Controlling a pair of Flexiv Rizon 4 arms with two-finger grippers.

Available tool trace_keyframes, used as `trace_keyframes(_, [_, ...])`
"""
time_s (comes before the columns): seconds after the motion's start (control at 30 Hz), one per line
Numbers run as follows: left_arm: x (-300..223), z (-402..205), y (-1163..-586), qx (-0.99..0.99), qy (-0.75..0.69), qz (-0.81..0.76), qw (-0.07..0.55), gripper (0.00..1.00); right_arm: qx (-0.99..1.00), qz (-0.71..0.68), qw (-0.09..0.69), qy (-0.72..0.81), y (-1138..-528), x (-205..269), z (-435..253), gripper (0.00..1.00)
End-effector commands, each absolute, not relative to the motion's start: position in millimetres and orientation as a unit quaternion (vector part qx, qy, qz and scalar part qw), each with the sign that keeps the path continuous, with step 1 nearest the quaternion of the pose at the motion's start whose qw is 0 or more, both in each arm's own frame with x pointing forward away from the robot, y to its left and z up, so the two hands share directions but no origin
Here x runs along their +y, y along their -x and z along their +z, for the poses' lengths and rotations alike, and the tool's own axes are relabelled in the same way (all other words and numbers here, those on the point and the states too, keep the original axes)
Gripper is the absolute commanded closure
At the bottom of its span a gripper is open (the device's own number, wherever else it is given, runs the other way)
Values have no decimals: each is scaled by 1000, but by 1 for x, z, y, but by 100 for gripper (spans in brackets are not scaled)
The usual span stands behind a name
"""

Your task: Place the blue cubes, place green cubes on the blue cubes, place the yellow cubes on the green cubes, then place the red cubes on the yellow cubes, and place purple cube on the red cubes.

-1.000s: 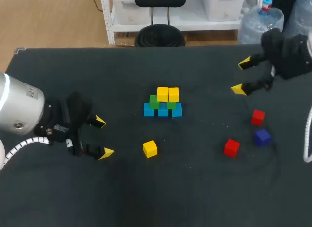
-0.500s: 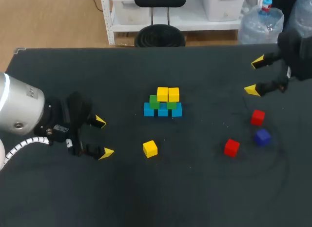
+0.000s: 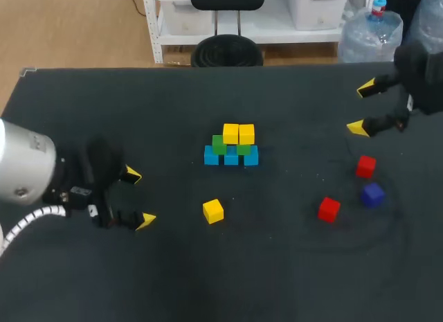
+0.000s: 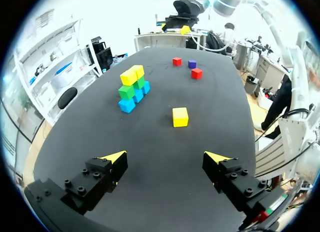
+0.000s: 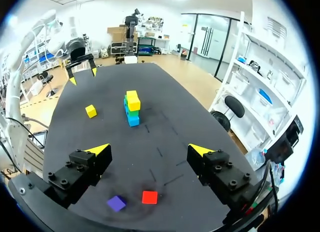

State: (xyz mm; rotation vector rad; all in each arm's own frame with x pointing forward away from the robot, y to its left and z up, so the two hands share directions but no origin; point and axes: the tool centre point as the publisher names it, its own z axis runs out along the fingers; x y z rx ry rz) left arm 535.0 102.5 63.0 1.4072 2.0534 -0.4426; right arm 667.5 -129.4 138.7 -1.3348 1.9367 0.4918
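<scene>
As jaws gape, three blue cubes (image 3: 211, 156), two green (image 3: 219, 146), three yellow (image 3: 213, 210), two red (image 3: 329, 209), one purple (image 3: 372, 194) lie.

Both splayed: left gripper (image 3: 139, 197), right gripper (image 3: 361, 109).

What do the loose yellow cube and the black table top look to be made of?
The loose yellow cube: probably painted wood or hard plastic, going by crisp edges and flat, even colour with little shine. The black table top: seemingly a matte cloth or mat cover; no glare, faint pale scuff marks.
</scene>
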Motion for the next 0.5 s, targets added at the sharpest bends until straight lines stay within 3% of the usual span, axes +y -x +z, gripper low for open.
trace_keyframes(0.03, [95, 66, -523, 786, -512, -144, 316, 0, 750, 192, 362, 518, -668, -130, 138, 0])
trace_keyframes(0.5, [46, 56, -519, 790, -509, -155, 304, 0, 750, 192, 362, 518, -668, -130, 138, 0])
